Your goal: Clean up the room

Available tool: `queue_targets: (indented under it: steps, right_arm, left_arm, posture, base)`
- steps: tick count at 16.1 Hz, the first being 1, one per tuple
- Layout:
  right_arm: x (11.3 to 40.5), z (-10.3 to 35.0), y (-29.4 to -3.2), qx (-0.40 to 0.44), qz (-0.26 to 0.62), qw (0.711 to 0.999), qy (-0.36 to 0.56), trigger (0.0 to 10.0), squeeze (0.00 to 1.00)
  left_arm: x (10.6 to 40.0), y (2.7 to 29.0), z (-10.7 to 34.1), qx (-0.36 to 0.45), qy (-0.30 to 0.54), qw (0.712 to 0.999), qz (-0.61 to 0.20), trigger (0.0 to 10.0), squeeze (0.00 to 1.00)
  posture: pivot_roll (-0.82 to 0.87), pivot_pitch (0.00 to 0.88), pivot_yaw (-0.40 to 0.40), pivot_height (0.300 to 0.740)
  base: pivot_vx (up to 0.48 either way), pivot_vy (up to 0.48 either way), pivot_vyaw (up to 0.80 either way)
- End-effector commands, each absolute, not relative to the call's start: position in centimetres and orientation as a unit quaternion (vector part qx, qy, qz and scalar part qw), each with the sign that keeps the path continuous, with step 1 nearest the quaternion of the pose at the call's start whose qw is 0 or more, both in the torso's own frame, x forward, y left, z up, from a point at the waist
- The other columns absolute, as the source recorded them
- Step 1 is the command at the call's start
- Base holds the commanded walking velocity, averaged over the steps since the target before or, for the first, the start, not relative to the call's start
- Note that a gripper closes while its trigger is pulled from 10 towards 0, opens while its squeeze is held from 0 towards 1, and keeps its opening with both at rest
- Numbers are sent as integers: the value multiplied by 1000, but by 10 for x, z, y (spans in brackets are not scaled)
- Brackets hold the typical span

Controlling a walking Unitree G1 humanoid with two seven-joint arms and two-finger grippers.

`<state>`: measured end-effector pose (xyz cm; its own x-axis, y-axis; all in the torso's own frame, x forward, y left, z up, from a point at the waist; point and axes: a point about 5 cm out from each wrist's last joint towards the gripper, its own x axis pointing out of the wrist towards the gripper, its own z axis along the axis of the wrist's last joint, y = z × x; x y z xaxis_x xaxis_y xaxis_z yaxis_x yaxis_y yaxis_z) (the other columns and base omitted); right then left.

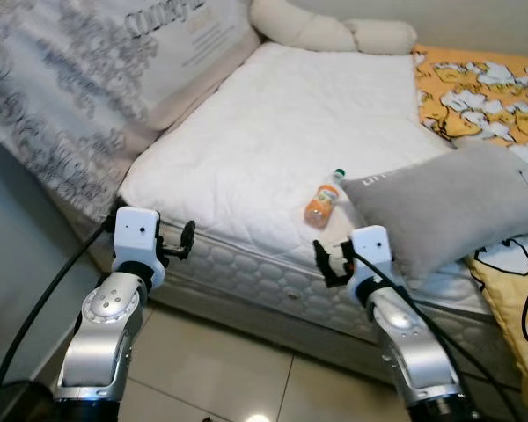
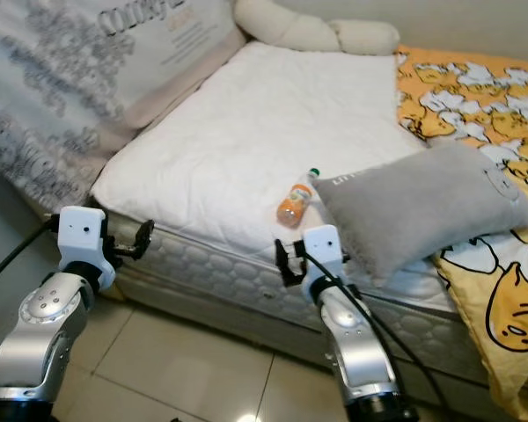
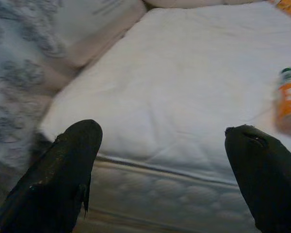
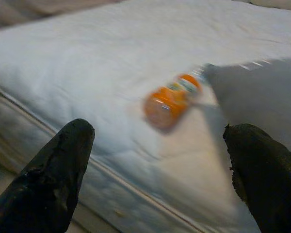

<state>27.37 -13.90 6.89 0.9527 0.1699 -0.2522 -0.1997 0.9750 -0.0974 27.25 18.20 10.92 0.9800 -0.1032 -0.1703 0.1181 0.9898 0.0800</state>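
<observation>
Left eye view: one bottle [image 1: 321, 204], orange with a green cap, lies on its side on the white bed [image 1: 273, 123], at centre frame, just left of the grey pillow [image 1: 449, 207], cap end close to the pillow's corner. Long axis runs from lower left to upper right in the frame, cap toward the upper right, base toward the bed's near edge.

Right end effector [image 1: 333, 261] hovers at the mattress edge, lower centre-right, fingers spread wide and empty. Bottle sits just above it in the frame, slightly left, a short reach ahead; right wrist view puts the bottle [image 4: 172, 101] between the two fingers, base toward the camera.

Left end effector [image 1: 178, 240] at lower left, also open and empty, well apart from the bottle. Right arm is the nearer.

Count: bottle 1; grey pillow 1; cream bolster [image 1: 330, 31] 1, at top centre; yellow duck blanket [image 1: 480, 88] 1, at right; patterned cushion [image 1: 79, 79] 1, at upper left.
</observation>
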Motion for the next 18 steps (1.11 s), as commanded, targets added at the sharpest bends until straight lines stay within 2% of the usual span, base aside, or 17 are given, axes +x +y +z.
queue_targets:
  steps: [1,18]
  right_arm:
    - [274,70,-144,-66,80,987,120,10000,0]
    - [276,69,-142,-73,80,987,116,10000,0]
  left_arm:
    - [273,176,112,47,77,994,-68,10000,0]
    - [273,177,112,46,83,993,-73,10000,0]
  posture:
    - [39,0,24,740]
    - [48,0,34,740]
  base:
    - [266,0,0]
    - [238,0,0]
